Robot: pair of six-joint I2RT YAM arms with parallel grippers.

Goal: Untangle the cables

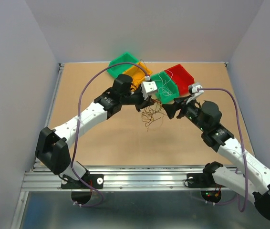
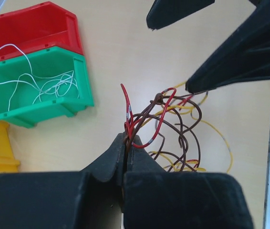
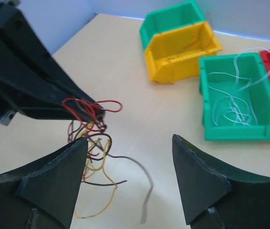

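Left gripper [image 2: 126,142] was clenched on red and brown strands at the upper edge of the cable tangle [image 2: 175,131]. The tangle sat mid-table [image 1: 101,143] between both arms, and the bundle trailed from the pinch toward the right gripper [image 3: 130,142]. Right gripper's jaws stood apart and held nothing; the tangle was just beside one finger, not between them. The right arm was free and nearest the loose yellow loops. White wires [image 3: 228,107] lay apart in the green bin [image 3: 206,129].
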